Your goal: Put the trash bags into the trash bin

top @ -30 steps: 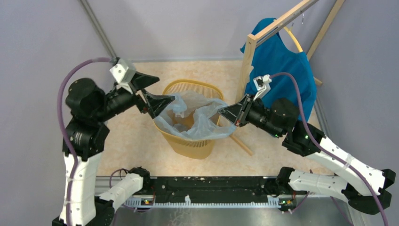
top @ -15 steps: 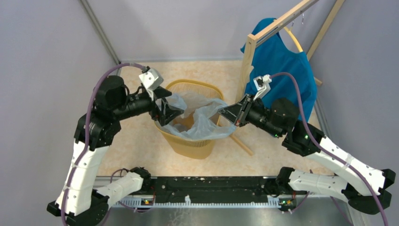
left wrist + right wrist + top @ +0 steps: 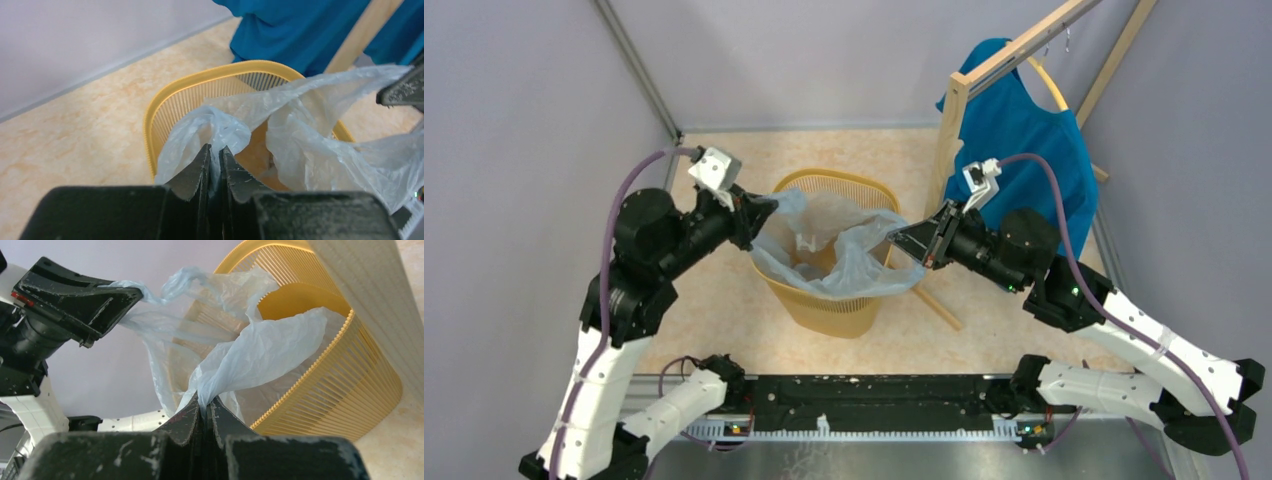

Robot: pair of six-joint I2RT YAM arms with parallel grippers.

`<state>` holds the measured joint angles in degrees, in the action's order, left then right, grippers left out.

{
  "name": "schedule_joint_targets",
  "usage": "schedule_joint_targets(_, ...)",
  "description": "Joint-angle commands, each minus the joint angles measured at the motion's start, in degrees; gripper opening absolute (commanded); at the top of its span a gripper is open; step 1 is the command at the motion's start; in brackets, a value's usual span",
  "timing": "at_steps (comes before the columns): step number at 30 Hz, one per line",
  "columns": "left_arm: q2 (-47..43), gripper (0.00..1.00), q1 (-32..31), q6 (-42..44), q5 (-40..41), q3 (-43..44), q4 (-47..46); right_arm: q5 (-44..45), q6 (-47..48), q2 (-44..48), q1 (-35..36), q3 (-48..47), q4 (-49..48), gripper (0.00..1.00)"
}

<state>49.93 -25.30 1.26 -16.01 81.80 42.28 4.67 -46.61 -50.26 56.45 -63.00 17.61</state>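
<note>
Left fingers (image 3: 194, 171) now on trash bag (image 3: 305, 132)

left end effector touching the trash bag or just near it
Touching. The left wrist view shows the left end effector pinched shut on a bunched fold of the trash bag, with film squeezed between its fingers.

Pale grey walls (image 3: 824, 60) enclose a mottled beige floor (image 3: 714, 300) and wooden rack (image 3: 950, 130).

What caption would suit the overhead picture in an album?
Left gripper and right gripper pinch the trash bag, spread across the mouth of the yellow trash bin.
</note>
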Motion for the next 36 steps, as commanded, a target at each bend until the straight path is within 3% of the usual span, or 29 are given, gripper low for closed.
schedule_joint_targets(1, -7.85, 0.15, -0.14, -15.98, 13.34, -7.84, -14.92, 1.13, 0.61, 1.14, -0.28, 0.36, 1.97, 0.0)
schedule_joint_targets(3, -10.16, 0.04, -0.14, -22.25, 18.53, -11.38, -16.38, 1.47, 1.0, 1.7, -0.29, 0.72, 3.97, 0.02)
schedule_joint_targets(4, -10.88, 0.0, -0.14, -24.56, 20.5, -12.66, -16.37, 1.46, 1.28, 2.05, -0.25, 0.88, 4.94, 0.08)
schedule_joint_targets(9, -12.85, 0.0, -0.16, -31.49, 23.72, -15.18, -15.98, 0.47, 1.11, 3.32, -0.28, 0.66, 10.25, 0.59)
schedule_joint_targets(11, -13.38, 0.0, -0.19, -32.65, 24.22, -15.48, -16.49, -0.81, 0.45, 3.52, -0.28, 0.61, 12.96, 0.71)
schedule_joint_targets(14, -13.91, 0.0, -0.17, -33.59, 25.54, -15.44, -16.96, -4.09, -1.04, 3.97, -0.32, 1.81, 14.04, 0.79)
schedule_joint_targets(17, -14.07, 0.0, -0.16, -34.7, 26.29, -15.53, -16.81, -8.95, -2.97, 4.54, -0.28, 4.79, 11.35, 0.8)
schedule_joint_targets(21, -14.6, 0.0, -0.19, -35.81, 27.13, -16.49, -16.36, -11.77, -4.83, 5.7, -0.12, 8.11, 7.65, 0.78)
schedule_joint_targets(25, -15.27, 0.0, -0.19, -36.32, 28.98, -16.98, -14.87, -11.56, -4.12, 6.27, -0.11, 7.91, 7.18, 0.5)
schedule_joint_targets(28, -15.75, 0.0, -0.17, -37.5, 33.29, -17.51, -11.44, -14.35, -3.65, 6.71, -0.11, 8.79, 5.87, 0.45)
schedule_joint_targets(33, -18.92, 0.0, -0.14, -40.58, 38.93, -19.98, -5.93, -17.51, -2.37, 7.99, -0.11, 11.55, 4.7, 0.13)
schedule_joint_targets(36, -22.54, 0.0, -0.18, -42.24, 41.49, -21.94, -3.03, -18.17, -2.18, 9.26, -0.09, 13.61, 4.31, 0.08)
